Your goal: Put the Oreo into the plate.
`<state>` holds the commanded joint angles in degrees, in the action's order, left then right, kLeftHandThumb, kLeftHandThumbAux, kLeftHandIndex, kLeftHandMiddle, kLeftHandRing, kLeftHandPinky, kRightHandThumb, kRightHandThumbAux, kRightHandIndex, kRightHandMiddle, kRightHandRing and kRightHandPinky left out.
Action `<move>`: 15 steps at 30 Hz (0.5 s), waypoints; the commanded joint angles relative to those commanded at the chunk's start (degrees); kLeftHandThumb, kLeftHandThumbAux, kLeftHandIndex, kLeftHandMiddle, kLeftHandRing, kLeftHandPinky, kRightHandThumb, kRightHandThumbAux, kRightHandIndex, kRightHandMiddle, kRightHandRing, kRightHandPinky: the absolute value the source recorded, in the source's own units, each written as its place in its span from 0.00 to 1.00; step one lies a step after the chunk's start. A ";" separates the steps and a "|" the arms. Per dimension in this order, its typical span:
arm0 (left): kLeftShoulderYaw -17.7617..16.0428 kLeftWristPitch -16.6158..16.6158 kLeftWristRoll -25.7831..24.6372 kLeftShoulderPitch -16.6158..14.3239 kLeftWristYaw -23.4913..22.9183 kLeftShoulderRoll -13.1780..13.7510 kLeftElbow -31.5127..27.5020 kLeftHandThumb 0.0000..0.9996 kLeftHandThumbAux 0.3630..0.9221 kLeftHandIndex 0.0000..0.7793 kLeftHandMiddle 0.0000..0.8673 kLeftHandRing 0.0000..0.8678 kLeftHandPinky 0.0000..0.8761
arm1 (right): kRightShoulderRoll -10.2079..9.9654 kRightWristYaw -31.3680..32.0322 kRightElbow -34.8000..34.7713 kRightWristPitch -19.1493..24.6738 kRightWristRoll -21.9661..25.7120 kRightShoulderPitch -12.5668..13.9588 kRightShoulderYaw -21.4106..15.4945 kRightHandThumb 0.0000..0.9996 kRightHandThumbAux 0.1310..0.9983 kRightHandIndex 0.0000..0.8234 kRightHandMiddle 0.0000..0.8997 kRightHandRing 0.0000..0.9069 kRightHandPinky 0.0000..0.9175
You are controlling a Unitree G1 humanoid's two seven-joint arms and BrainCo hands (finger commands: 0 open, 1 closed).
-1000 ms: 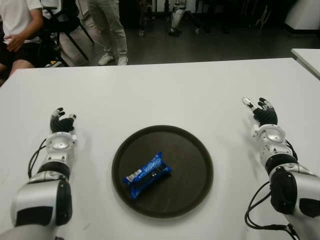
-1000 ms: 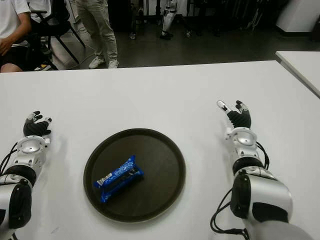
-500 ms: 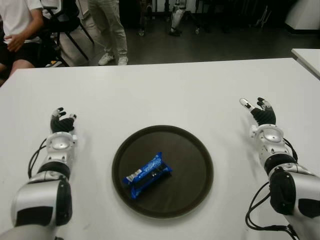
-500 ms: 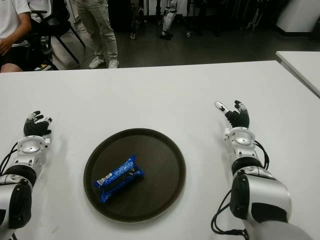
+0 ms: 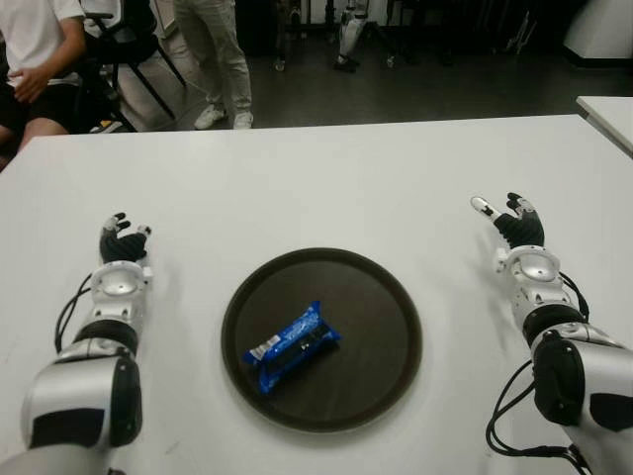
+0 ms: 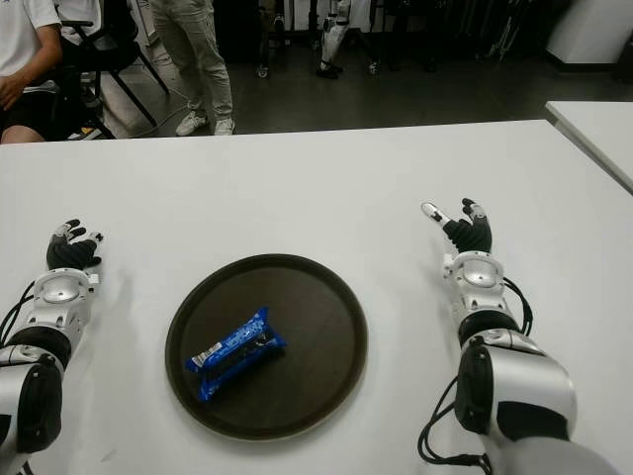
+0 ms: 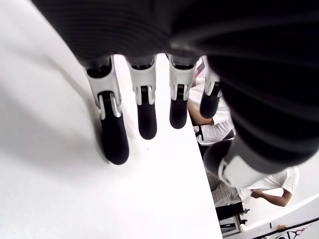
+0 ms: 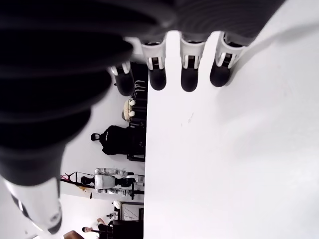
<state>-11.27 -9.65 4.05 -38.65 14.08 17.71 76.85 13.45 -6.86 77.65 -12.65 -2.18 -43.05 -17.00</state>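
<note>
A: Start at the left. What is the surface, and what stands on it?

B: A plain white worktop (image 5: 326, 178), matte and bare over most of its area. The left hand (image 5: 123, 244) shows near the left edge, well apart from the plate, fingers (image 7: 113, 134) extended and loosely spread, holding nothing. In its wrist view the fingertips sit close over the white surface; contact cannot be confirmed.

A: The centre?

B: A round dark brown plate (image 5: 386, 297) with a raised rim lies flat on the worktop. The Oreo (image 5: 292, 347), a blue wrapped pack, lies inside the plate, left of its middle, set at a slant and clear of the rim.

A: And the right side?

B: The right hand (image 6: 463, 232) shows right of the plate, well apart from it, fingers (image 8: 190, 74) straight and spread, thumb out toward the plate side, empty. A corner of a second white table (image 5: 608, 111) shows at the far right edge.

A: The room behind?

B: A dark floor (image 5: 415, 89) past the far edge of the worktop. At the far left a seated person (image 5: 35, 49) in a white shirt, a black chair (image 5: 134, 45) beside, and a standing person's legs (image 5: 223, 59) in light trousers. Further back, equipment stands, too dim to identify.
</note>
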 joint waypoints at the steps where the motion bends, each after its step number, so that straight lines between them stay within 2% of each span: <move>1: 0.03 -0.07 0.04 0.01 0.09 -0.01 -0.01 0.18 0.50 0.04 0.17 0.16 0.12 | 0.02 -0.04 0.00 0.01 -0.13 0.02 0.10 0.00 0.62 0.10 0.09 0.07 0.04; 9: -0.08 -0.31 -0.06 -0.05 0.26 -0.10 -0.02 0.18 0.50 0.04 0.17 0.16 0.11 | -0.01 0.04 0.02 0.09 0.19 -0.03 -0.06 0.00 0.60 0.13 0.10 0.07 0.05; 11: -0.09 -0.26 -0.05 -0.04 0.33 -0.11 -0.02 0.19 0.50 0.05 0.18 0.17 0.14 | 0.05 0.08 0.04 0.13 0.18 -0.03 -0.07 0.00 0.60 0.14 0.10 0.07 0.06; 15: -0.15 -0.01 -0.07 -0.06 0.28 -0.09 0.06 0.18 0.48 0.04 0.17 0.16 0.12 | 0.11 0.20 0.08 0.19 0.10 -0.05 -0.03 0.00 0.61 0.16 0.11 0.08 0.06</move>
<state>-11.42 -9.66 3.97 -38.71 14.36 17.63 76.90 13.55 -6.66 77.73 -12.46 -2.08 -43.11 -17.03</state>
